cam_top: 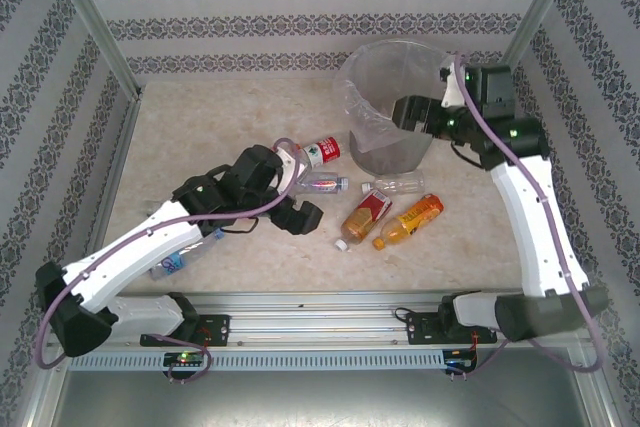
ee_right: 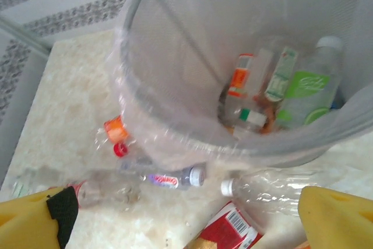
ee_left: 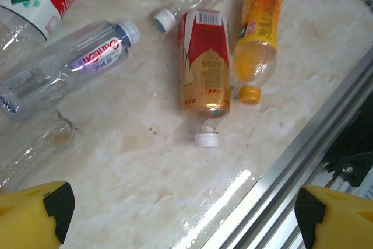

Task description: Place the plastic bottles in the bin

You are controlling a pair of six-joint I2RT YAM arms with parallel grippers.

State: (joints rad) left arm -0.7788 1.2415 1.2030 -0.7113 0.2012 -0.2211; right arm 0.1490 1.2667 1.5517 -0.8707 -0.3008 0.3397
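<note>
Bin (cam_top: 390, 97) stands upper right of centre in the top view. Right gripper (ee_right: 186, 220) hangs over its near rim, fingers spread wide with nothing between them; below, several bottles lie on the bin's bottom, one green-labelled bottle (ee_right: 303, 86) among them. Left gripper (ee_left: 183, 214) hovers well above the table (cam_top: 200, 147), left of centre, jaws wide and empty. Loose on the table at mid-frame: amber bottle (cam_top: 364, 215) just beside orange bottle (cam_top: 412, 219), clear bottle (cam_top: 395, 185) near the bin's base, purple-labelled bottle (cam_top: 322, 184), red-and-white-labelled bottle (cam_top: 320, 152). One more bottle (cam_top: 178, 262) lies lower left, beside the left arm (cam_top: 130, 257).
</note>
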